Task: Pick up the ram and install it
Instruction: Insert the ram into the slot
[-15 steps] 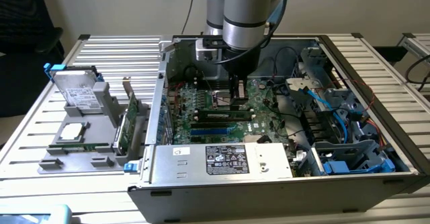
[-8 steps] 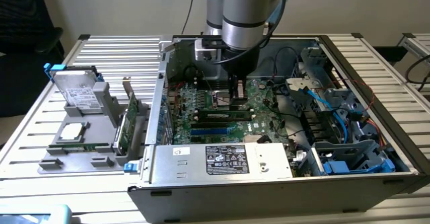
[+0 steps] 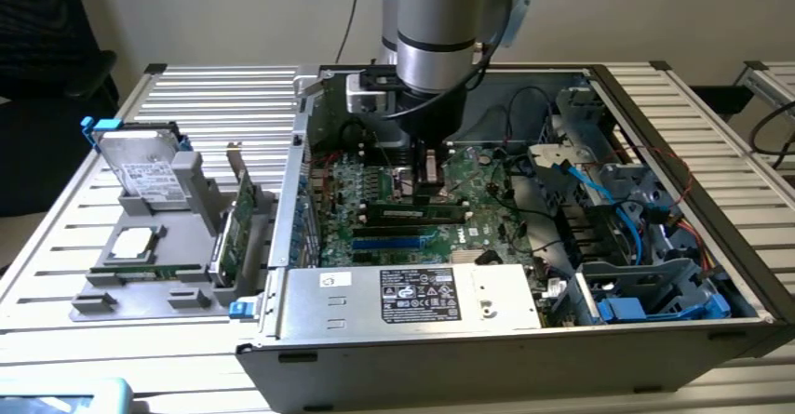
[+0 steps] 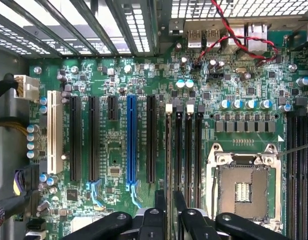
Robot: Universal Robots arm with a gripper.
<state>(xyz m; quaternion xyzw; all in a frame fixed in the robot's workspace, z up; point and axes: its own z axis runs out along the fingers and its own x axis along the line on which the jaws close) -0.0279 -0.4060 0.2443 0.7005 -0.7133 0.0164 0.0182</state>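
Arm: right down inside the open computer case (image 3: 677,121), wrist upright over the middle of the motherboard (image 4: 113,85)
Gripper (image 3: 429,184): hanging low over the board, lined up along the memory slots next to the CPU socket (image 4: 242,192)
Grip: can't call it, no telling from here whether it's clamped on anything or loose
The ram (image 3: 416,214): standing on its long edge in the memory slots mid-board, pale label facing out, right under the gripper, in line between its fingers
Contact: gripper and the ram are very close, but touching or just apart I can't say
Neighbours: blue slot (image 4: 131,140) runs parallel on the ram's far side from the socket; power supply (image 3: 410,293) fills the case's near edge
Table (image 3: 211,88): slatted metal, with the case towards the exterior view's right
Fixture (image 3: 125,298): grey holder by the table's edge on the exterior view's left, carrying a hard drive (image 3: 147,174), an expansion card (image 3: 245,214) and a second green stick (image 3: 143,271) lying low in its front
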